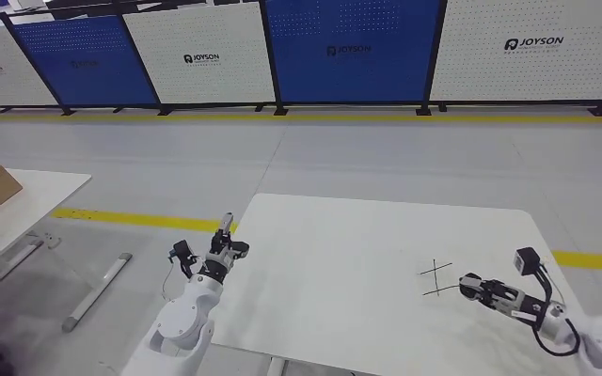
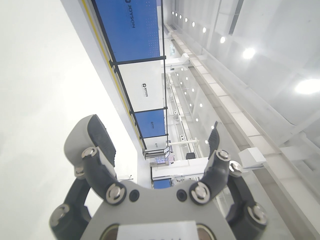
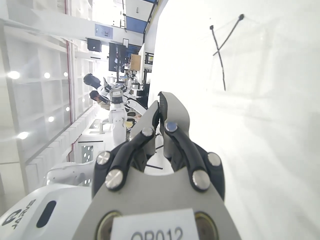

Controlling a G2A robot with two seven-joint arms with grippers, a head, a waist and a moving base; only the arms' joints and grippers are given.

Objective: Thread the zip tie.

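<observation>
Right gripper (image 3: 160, 98) (image 1: 465, 283): jaws pinched to a narrow slit, a thin black zip tie held between them. It sits well above the right near part of the table (image 1: 339, 282).

Just left of its tip, not touching it: zip ties (image 1: 435, 273) (image 3: 218, 50), black, count 2, lying crossed in an X on the tabletop.

One more thin dark line (image 1: 440, 289) sticks out from the right gripper's tip, held by it. It's a third tie.

Left gripper (image 1: 230, 235) (image 2: 157, 131): spread wide, empty, at the table's left edge, pointing up and far. Well apart from the ties, which lie across the table to its right.
</observation>
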